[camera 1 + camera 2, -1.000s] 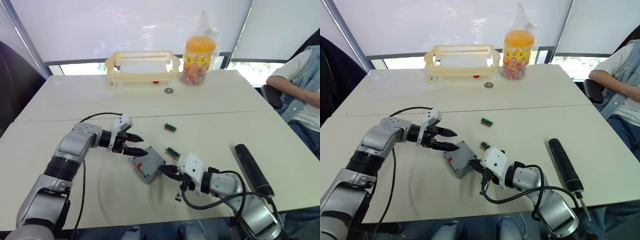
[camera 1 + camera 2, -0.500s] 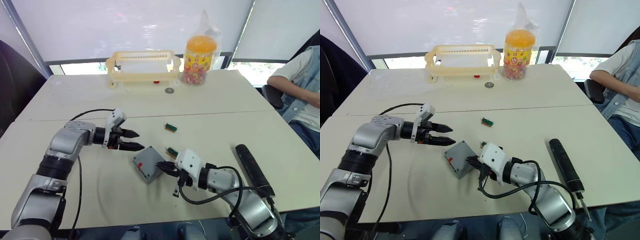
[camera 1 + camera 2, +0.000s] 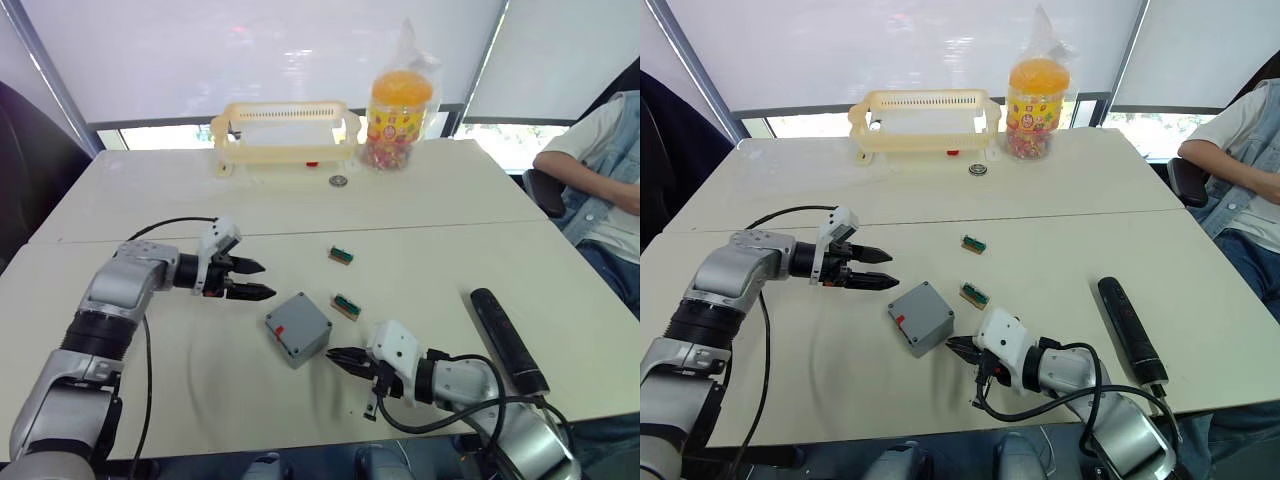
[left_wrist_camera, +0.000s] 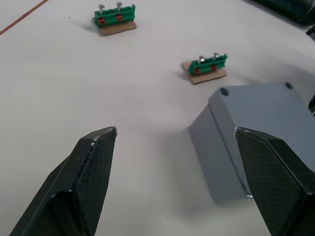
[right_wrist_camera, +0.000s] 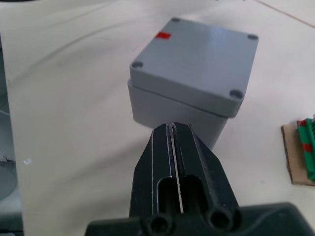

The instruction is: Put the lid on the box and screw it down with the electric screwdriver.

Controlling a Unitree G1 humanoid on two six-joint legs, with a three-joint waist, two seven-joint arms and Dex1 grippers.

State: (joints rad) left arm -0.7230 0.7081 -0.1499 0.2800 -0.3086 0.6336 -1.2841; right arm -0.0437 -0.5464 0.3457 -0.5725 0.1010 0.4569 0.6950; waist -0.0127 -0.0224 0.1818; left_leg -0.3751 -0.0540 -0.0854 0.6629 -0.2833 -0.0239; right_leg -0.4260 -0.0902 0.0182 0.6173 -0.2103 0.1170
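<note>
Lid (image 5: 194, 61) on box (image 5: 177, 110), seating seemingly flush

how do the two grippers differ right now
The left gripper has its fingers spread open, while the right gripper has its fingers pressed shut. The left gripper hovers to the left of the box; the right gripper sits by the box's near right corner. Both point toward the box, hold nothing, and have black fingers.
</note>
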